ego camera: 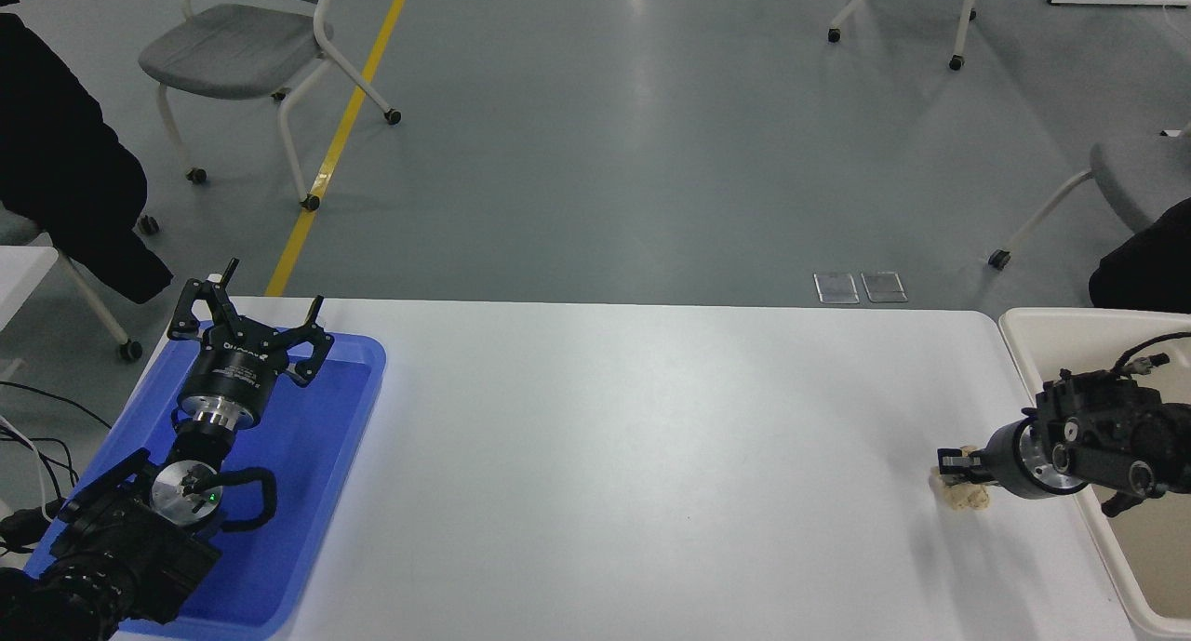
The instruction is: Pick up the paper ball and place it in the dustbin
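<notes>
The paper ball (964, 498), a small tan wad, sits near the right end of the white table (633, 455). My right gripper (956, 464) reaches in from the right edge, pointing left, with its fingers closed around the top of the ball; paper shows above and below them. I cannot tell whether the ball still touches the table. The cream-white dustbin (1016, 332) stands just right of the table, and the right arm passes over its rim. My left gripper (249, 317) is parked open over the blue tray (316, 492) at the lower left.
Grey wheeled chairs stand on the floor beyond the table, one at the far left (242, 55) and one at the right (1130, 180). A dark garment (65, 166) hangs at the left edge. A dark shape (1149, 269) shows at the right edge behind the dustbin.
</notes>
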Tool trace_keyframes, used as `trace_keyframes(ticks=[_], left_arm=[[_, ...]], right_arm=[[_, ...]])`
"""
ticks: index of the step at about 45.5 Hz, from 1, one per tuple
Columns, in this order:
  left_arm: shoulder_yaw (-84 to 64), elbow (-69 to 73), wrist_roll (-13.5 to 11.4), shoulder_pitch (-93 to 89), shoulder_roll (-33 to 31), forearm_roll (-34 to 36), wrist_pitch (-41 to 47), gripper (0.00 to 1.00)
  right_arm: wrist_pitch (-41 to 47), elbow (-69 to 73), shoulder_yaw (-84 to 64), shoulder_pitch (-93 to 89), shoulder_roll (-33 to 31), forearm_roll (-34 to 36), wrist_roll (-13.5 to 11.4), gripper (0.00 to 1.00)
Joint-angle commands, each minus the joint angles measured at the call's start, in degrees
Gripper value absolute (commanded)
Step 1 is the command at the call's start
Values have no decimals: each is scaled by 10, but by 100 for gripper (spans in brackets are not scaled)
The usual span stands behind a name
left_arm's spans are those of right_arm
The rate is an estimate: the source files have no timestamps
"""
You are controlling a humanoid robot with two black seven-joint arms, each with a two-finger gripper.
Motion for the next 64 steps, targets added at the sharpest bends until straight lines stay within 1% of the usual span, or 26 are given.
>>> trace_keyframes(ticks=[1, 6, 11, 19, 26, 37, 44, 51, 57, 60, 64], left_arm=[[0, 0, 0, 0, 0, 0, 0, 100], [0, 0, 0, 0, 0, 0, 0, 100], [0, 0, 0, 1, 0, 0, 0, 100], [0, 0, -1, 1, 0, 0, 0, 100], [0, 0, 0, 1, 0, 0, 0, 100], [0, 0, 0, 1, 0, 0, 0, 100], [0, 0, -1, 1, 0, 0, 0, 100], [0, 0, -1, 1, 1, 0, 0, 100], [0, 0, -1, 1, 1, 0, 0, 100], [0, 0, -1, 1, 1, 0, 0, 100], [0, 0, -1, 1, 1, 0, 0, 100]], right_arm=[[84, 140, -59, 219, -91, -45, -5, 0], [154, 172, -89, 322, -108, -49, -6, 0], [201, 188, -111, 399, -109, -49, -13, 0], [261, 195, -168, 507, -89, -49, -13, 0], [261, 203, -205, 549, -77, -46, -13, 0], [261, 201, -226, 556, -92, -50, -14, 0], [261, 159, -230, 535, -122, -53, -14, 0], [261, 76, -215, 465, -160, -61, -8, 0], [204, -7, -172, 359, -189, -62, -6, 0], [170, -54, -144, 295, -189, -62, 2, 0], [134, -115, -102, 206, -184, -62, 24, 0]])
